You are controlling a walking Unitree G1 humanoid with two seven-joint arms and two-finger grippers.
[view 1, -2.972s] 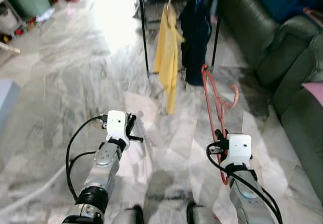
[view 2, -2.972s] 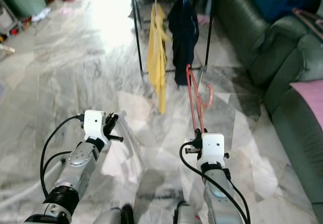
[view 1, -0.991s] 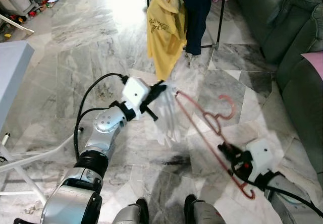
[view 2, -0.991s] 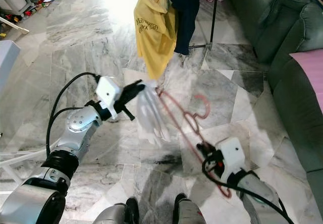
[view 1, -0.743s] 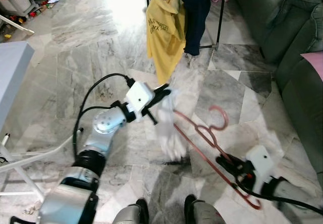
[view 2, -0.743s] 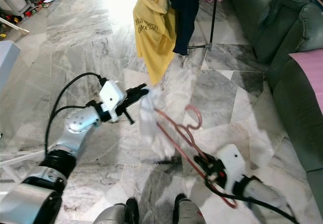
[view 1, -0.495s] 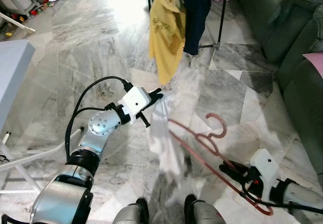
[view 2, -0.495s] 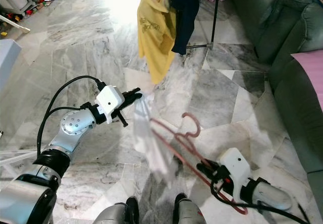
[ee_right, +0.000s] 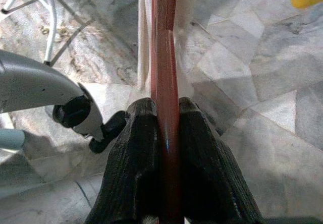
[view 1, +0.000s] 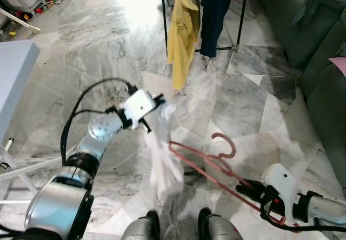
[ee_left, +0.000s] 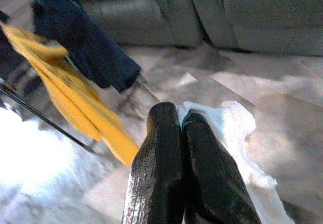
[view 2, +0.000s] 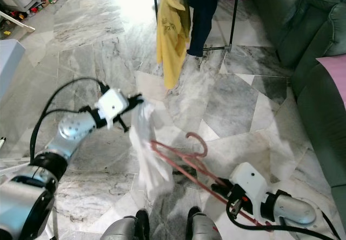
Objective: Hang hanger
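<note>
A red hanger (view 1: 216, 167) lies tilted low over the floor, hook (view 1: 225, 142) upward, with my right gripper (view 1: 247, 186) shut on its sloping shoulder bar; the right wrist view has the bar (ee_right: 164, 57) pinched between both fingers. My left gripper (view 1: 157, 101) is shut on the top edge of a white cloth (view 1: 162, 161) that hangs down from it. The hanger's far end touches the cloth. In the left wrist view the cloth (ee_left: 229, 128) bunches beside the closed fingers (ee_left: 156, 173).
A black clothes rack (view 1: 164, 13) stands ahead with a yellow shirt (view 1: 181, 29) and a navy garment (view 1: 213, 10) hung on it. A dark green sofa (view 1: 319, 40) runs along the right. A grey table (view 1: 16, 72) stands at the left. My feet (view 1: 211, 229) are on marble floor.
The hanger has dropped lower and flatter as the right arm sank. The left gripper has shifted toward the middle with the cloth, which now hangs against the hanger's far end.
</note>
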